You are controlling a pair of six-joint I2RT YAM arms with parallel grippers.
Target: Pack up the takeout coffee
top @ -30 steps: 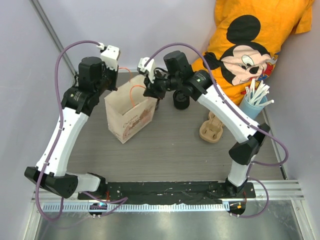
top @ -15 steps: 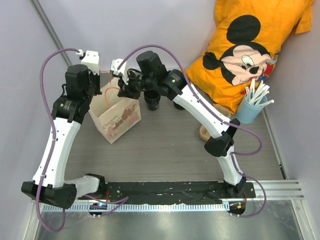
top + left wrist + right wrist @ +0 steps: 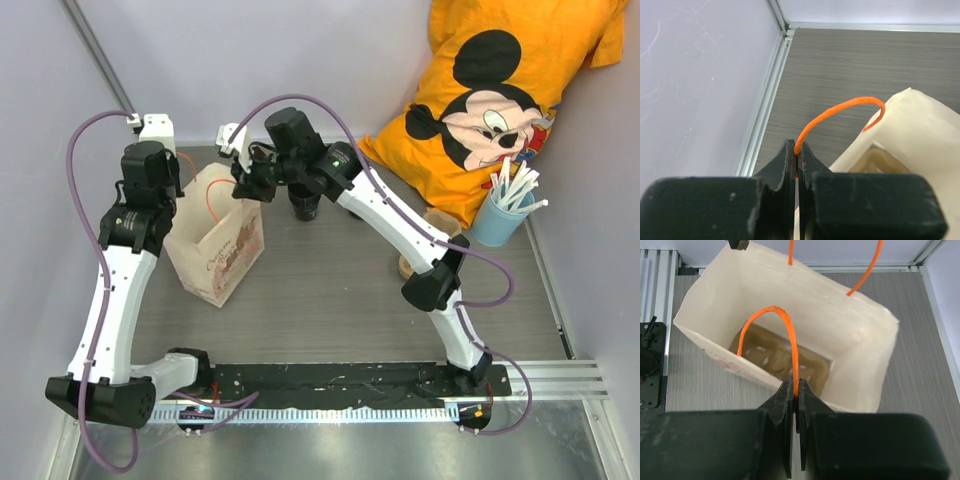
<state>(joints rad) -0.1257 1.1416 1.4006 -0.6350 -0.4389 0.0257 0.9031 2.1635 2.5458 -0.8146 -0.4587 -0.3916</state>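
Left gripper (image 3: 796, 150) is pinched fully closed on an orange cord handle (image 3: 840, 107) of the brown paper bag (image 3: 220, 250). The cord runs right between the fingertips, no gap showing.

Right gripper (image 3: 796, 387) is the same, clamped tight on the other orange handle (image 3: 767, 315), which loops up from the bag's opposite wall. So I have one handle in each claw. The handles are pulled upward and the bag mouth is open.

The bag hangs above the grey table (image 3: 330, 290), leaning a little. Its printed side faces the overhead camera. In the right wrist view I look straight down into the bag and see its brown floor.

The takeout coffee (image 3: 305, 207) shows as a small black tapered round shape on the table. It sits just right of the bag, outside it, under the right arm's wrist. The arm covers part of it, so I cannot tell about a lid.

Well right of the bag is the beige pulp carrier (image 3: 412, 266), half hidden behind the right arm. Further right is a light blue cup of white straws (image 3: 505, 215). An orange Mickey Mouse shirt (image 3: 500, 80) lies behind that cup.
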